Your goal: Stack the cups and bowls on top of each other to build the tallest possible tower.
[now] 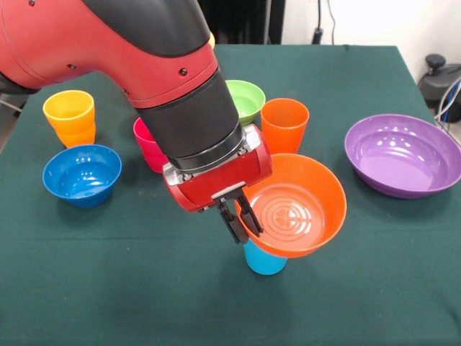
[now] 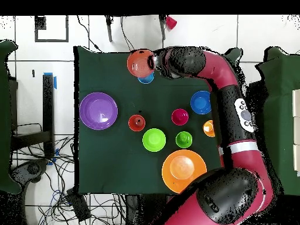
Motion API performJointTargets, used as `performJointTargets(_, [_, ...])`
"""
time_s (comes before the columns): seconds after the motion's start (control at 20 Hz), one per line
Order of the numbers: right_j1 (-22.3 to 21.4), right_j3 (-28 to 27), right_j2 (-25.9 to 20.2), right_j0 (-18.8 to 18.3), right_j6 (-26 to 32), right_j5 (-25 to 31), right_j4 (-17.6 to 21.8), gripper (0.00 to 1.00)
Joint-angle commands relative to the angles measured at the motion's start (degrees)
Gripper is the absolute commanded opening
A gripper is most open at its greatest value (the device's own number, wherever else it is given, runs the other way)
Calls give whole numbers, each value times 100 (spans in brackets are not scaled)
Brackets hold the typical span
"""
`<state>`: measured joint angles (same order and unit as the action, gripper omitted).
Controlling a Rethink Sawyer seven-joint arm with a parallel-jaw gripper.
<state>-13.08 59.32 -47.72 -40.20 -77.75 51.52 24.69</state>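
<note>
My gripper (image 1: 242, 218) is shut on the near-left rim of the smaller orange bowl (image 1: 299, 205) and holds it tilted over an upright light blue cup (image 1: 264, 260). The bowl's underside is at the cup's mouth; I cannot tell whether they touch. The overhead view shows the gripper (image 2: 153, 62), orange bowl (image 2: 139, 61) and blue cup (image 2: 147, 78) at the table's far edge. Standing loose are an orange cup (image 1: 284, 124), a magenta cup (image 1: 147, 144) half hidden by my arm, a yellow-orange cup (image 1: 70, 117), a blue bowl (image 1: 81, 174), a light green bowl (image 1: 247, 99) and a purple bowl (image 1: 403, 154).
A green cup (image 2: 183, 139) and a large yellow-orange bowl (image 2: 184, 170) stand near the robot's base, hidden by my arm in the front view. The green table cloth (image 1: 108, 288) has bare room at its front left. Cables lie on the floor (image 2: 58, 193) beside the table.
</note>
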Motion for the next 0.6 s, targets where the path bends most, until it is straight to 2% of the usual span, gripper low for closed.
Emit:
performJointTargets(0.05, [-166,-229,323,191,1401,667,437,0])
performJointTargets(0.6, [-126,-530,471,294,1294,1035,486,0])
